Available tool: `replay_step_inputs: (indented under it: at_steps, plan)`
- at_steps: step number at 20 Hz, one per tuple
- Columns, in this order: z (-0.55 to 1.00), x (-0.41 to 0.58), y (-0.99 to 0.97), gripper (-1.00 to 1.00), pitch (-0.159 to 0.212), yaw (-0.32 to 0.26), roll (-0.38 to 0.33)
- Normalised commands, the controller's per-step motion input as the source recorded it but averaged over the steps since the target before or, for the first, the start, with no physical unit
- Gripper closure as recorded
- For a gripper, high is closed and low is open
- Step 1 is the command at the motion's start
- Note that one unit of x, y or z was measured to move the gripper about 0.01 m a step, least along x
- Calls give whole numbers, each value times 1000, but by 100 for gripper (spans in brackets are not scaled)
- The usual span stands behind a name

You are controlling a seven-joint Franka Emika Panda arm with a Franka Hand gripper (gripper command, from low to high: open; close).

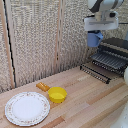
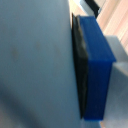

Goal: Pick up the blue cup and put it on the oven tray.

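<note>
Pale wood table (image 1: 85,100), woven screen wall (image 1: 40,35) behind. Plate (image 1: 27,108) at 7 o'clock, yellow bowl (image 1: 57,94) beside it. Gripper (image 1: 95,36) clamped on cup (image 1: 94,39), aloft above tray (image 1: 109,62) at 3 o'clock. Wrist view blurred: cup wall (image 2: 35,65) against blue finger (image 2: 97,70).
</note>
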Motion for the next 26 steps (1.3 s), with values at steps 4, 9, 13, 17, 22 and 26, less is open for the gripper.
replay_step_inputs:
  at_steps: [4, 9, 13, 17, 22, 26]
  plan:
    - [59, 29, -970, 100, 67, -71, 0]
    - [-44, 55, -960, 100, 62, -61, 0]
    - [-195, 0, -766, 100, 89, -91, 0]
    - [-272, 0, -649, 100, 68, -68, -19]
    - [-415, -18, -251, 100, -4, -31, -23]
    - [-498, -11, -3, 100, 2, -58, 5]
